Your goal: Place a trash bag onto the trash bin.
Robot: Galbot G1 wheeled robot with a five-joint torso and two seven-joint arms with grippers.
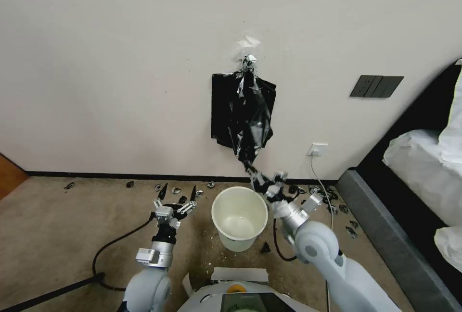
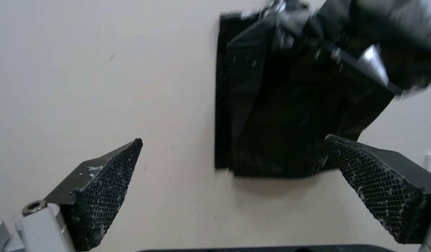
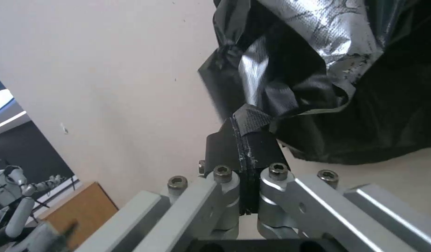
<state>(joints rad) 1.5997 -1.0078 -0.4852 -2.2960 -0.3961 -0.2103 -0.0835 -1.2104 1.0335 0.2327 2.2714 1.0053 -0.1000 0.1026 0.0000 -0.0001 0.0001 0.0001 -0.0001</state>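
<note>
Right hand (image 3: 243, 140) pinching trash bag (image 1: 252, 119), no writing

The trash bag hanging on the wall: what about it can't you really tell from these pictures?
- How the trash bag is fastened: head view, the hook at its top is too small to read.
- Whether it is one bag or joined to the flat bundle: they overlap.
- Its upper part: left wrist view, blurred.
- How much plastic sits inside the right end effector: right wrist view, closed fingers cover it.
- Its top: right wrist view, cut off by the edge.
</note>
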